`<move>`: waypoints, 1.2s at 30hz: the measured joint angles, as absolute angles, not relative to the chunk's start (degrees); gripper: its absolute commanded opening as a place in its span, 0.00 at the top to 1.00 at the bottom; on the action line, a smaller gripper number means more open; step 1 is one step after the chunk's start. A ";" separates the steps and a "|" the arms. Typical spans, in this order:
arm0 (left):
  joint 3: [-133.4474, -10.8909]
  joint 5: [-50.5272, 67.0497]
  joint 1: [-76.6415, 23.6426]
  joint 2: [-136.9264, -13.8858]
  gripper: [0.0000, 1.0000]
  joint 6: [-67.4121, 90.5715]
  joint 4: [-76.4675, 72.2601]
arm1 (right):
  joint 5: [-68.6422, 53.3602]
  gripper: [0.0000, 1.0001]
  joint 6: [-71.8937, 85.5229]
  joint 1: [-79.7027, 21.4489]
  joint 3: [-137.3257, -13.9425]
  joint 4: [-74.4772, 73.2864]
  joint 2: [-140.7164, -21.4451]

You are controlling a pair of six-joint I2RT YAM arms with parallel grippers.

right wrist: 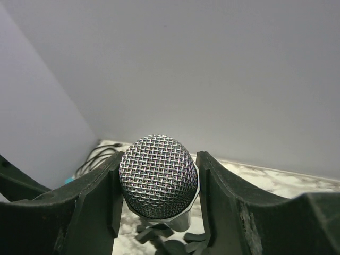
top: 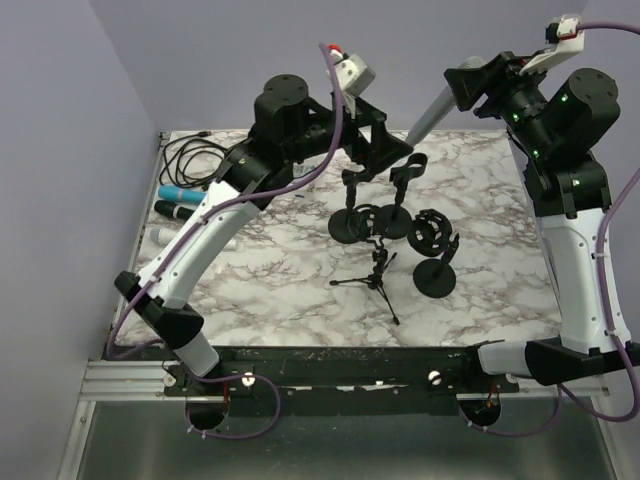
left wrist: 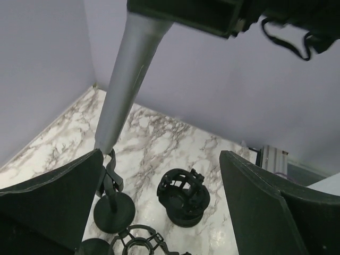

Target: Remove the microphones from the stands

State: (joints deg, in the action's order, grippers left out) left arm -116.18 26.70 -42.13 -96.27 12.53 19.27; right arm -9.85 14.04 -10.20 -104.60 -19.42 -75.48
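I am clamping my right gripper (right wrist: 159, 183) on the mesh head of the mic (left wrist: 126, 90), a finger pressing each side. The mic is slanting down away from my grip, its tail in the air well above the clip (left wrist: 110, 172) of the stand (left wrist: 112, 207), at my left gripper (left wrist: 159, 175), which is hanging with fingers apart, holding nothing. I am judging the grasp done; the tail is sitting free of the clip, so passing the mic to my left gripper is left
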 measured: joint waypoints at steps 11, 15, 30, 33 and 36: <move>-106.67 25.26 -39.79 -81.97 0.34 12.99 18.44 | -33.15 0.99 30.61 -10.98 -103.20 -14.61 -78.76; -102.45 24.05 -39.42 -80.16 0.27 13.04 19.81 | -36.69 0.99 34.33 -13.67 -100.20 -11.97 -78.96; -88.01 19.40 -39.31 -73.12 0.82 12.36 23.05 | -35.81 0.99 34.61 -31.00 -96.90 -10.72 -82.26; -84.75 17.93 -39.09 -69.78 1.00 11.88 23.09 | -35.07 0.92 34.20 -33.21 -96.90 -10.39 -83.00; -81.58 16.32 -38.83 -66.59 1.00 11.38 23.27 | -34.50 0.61 33.91 -34.57 -96.66 -10.20 -83.59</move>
State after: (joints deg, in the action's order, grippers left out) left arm -81.58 16.32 -38.83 -66.59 11.38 23.27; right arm -34.50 33.91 -34.57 -96.66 -10.20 -83.59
